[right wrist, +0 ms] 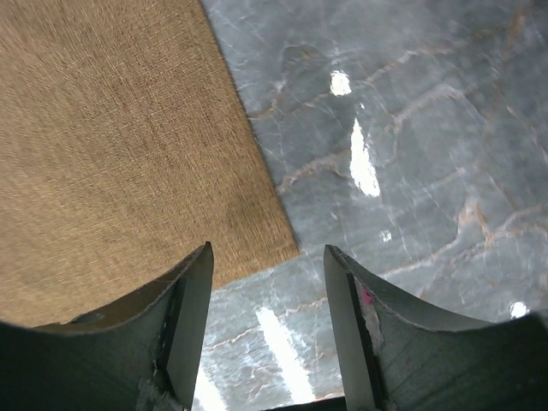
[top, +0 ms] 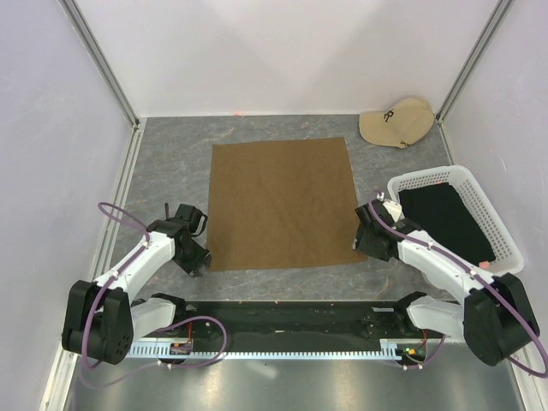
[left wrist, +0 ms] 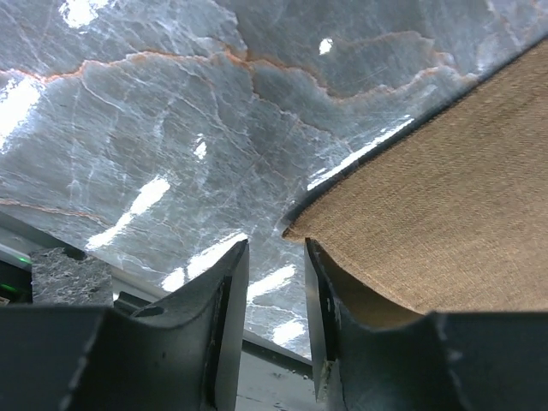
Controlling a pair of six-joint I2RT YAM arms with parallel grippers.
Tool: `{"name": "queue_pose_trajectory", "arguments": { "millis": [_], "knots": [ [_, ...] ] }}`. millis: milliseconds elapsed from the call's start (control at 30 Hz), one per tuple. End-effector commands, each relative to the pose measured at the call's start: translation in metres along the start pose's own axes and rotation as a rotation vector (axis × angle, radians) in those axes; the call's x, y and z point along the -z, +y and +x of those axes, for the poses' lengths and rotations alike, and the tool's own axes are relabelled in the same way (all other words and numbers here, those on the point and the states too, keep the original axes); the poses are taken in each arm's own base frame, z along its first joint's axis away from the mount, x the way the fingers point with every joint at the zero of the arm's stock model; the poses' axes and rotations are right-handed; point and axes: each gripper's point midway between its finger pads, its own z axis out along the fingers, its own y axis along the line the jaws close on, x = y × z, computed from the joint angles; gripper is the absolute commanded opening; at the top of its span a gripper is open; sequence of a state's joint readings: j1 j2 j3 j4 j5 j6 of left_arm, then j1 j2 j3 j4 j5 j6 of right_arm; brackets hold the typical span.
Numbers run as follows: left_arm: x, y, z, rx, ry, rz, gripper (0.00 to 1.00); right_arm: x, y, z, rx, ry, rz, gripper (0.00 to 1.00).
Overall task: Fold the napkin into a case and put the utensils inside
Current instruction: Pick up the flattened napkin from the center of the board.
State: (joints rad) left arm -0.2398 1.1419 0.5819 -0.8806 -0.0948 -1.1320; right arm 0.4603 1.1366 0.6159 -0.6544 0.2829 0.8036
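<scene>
The olive-brown napkin lies flat and unfolded in the middle of the table. My left gripper is low at its near left corner. In the left wrist view the napkin's corner ends just past the tips of the left gripper, whose jaws stand narrowly apart with only table between them. The cloth's edge rests against the outside of the right finger. My right gripper is at the near right corner, and the napkin ends just ahead of the right gripper, which is open. No case or utensils are in view.
A beige cap lies at the back right. A white mesh basket holding black fabric stands on the right, close beside the right arm. White walls enclose the grey marble table.
</scene>
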Motion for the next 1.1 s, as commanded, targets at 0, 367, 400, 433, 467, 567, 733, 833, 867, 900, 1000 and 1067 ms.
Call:
{"name": "queue_pose_trajectory", "arguments": {
  "millis": [0, 367, 400, 433, 467, 567, 733, 833, 867, 900, 1000, 1067],
  "knots": [
    [0.016, -0.021, -0.020, -0.020, -0.085, 0.087, 0.39, -0.006, 0.019, -0.018, 0.098, -0.013, -0.033, 0.63],
    [0.002, -0.012, -0.003, 0.016, 0.007, 0.030, 0.57, -0.006, 0.001, -0.001, -0.065, 0.001, 0.023, 0.60],
    [0.001, -0.012, -0.002, 0.017, 0.012, 0.024, 0.56, -0.006, 0.002, 0.000, -0.090, 0.002, 0.021, 0.59],
    [0.000, -0.012, -0.002, 0.026, 0.015, 0.017, 0.55, -0.007, 0.001, 0.001, -0.102, 0.006, 0.024, 0.58],
    [-0.002, -0.012, -0.001, 0.025, 0.024, 0.011, 0.52, -0.006, 0.001, 0.001, -0.116, 0.007, 0.029, 0.53],
    [-0.004, -0.013, 0.000, 0.027, 0.030, 0.005, 0.50, -0.007, 0.002, 0.002, -0.142, 0.013, 0.037, 0.50],
    [-0.010, -0.009, -0.002, 0.040, 0.019, -0.019, 0.49, -0.008, 0.002, 0.000, -0.155, 0.007, 0.045, 0.50],
    [-0.013, -0.008, -0.005, 0.046, 0.001, -0.024, 0.47, -0.009, 0.002, 0.001, -0.153, 0.013, 0.050, 0.51],
    [-0.014, -0.010, -0.005, 0.048, 0.003, -0.018, 0.45, -0.010, 0.001, 0.001, -0.154, 0.012, 0.053, 0.51],
    [-0.016, -0.010, -0.004, 0.047, 0.008, -0.021, 0.44, -0.011, 0.000, 0.002, -0.154, 0.015, 0.058, 0.52],
    [-0.019, -0.011, -0.004, 0.048, 0.009, -0.015, 0.35, -0.012, -0.001, 0.004, -0.165, 0.020, 0.065, 0.54],
    [-0.019, -0.011, -0.004, 0.045, 0.008, -0.011, 0.14, -0.014, -0.003, 0.006, -0.187, 0.022, 0.071, 0.53]
  ]
}}
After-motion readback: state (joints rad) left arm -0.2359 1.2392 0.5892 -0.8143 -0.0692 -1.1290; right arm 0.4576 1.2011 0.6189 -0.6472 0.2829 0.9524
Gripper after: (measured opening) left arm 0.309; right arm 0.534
